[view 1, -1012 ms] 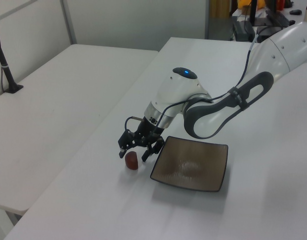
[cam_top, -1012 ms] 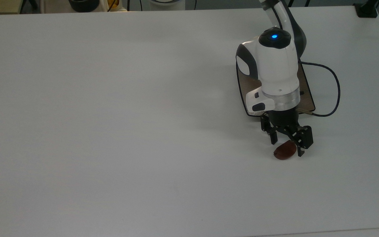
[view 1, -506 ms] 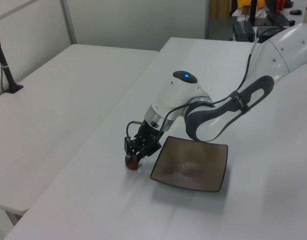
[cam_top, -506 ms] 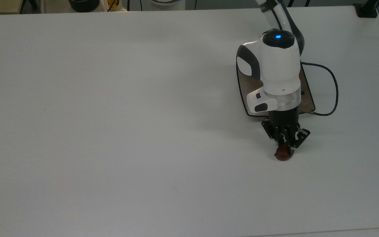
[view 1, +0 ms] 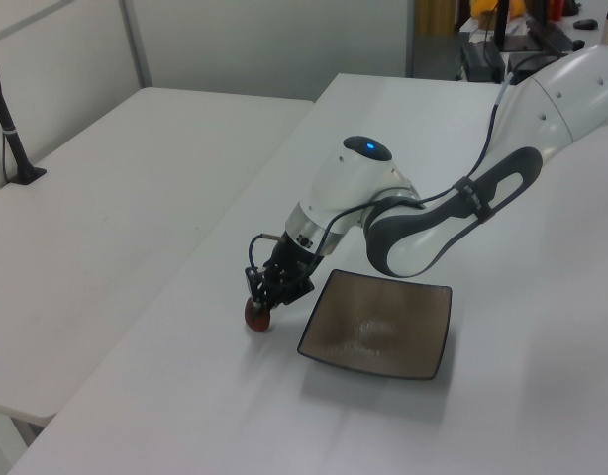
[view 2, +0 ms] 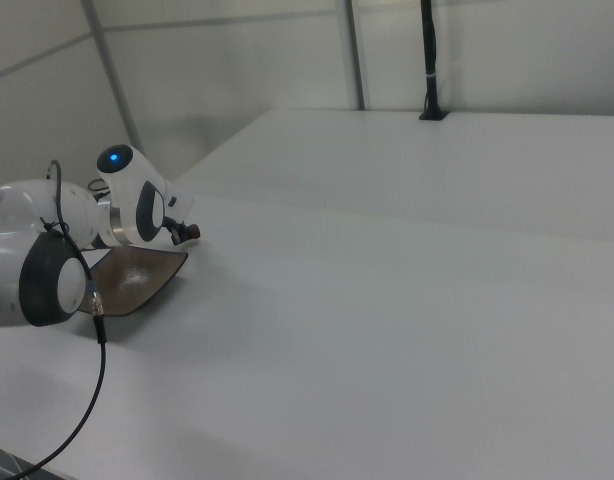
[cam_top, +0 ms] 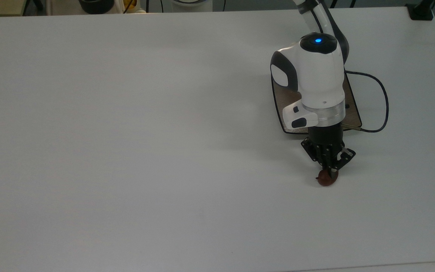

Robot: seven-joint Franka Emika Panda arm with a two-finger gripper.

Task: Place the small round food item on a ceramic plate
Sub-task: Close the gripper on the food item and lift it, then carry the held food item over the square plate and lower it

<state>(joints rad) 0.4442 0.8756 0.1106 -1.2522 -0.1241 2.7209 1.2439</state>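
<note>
Since a second ago our tool [cam_top: 328, 170] has clenched onto the small round food item [cam_top: 327, 179], low right in the top view, on the tabletop [cam_top: 127, 151] just beside the ceramic plate [view 1: 378, 336], ready for lifting across.

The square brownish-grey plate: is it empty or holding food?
Empty: the square brownish-grey plate shows bare glaze; the small reddish-brown lump lies outside it.

End effector [cam_top: 330, 172] clamped on food item [cam_top: 327, 180].
</note>
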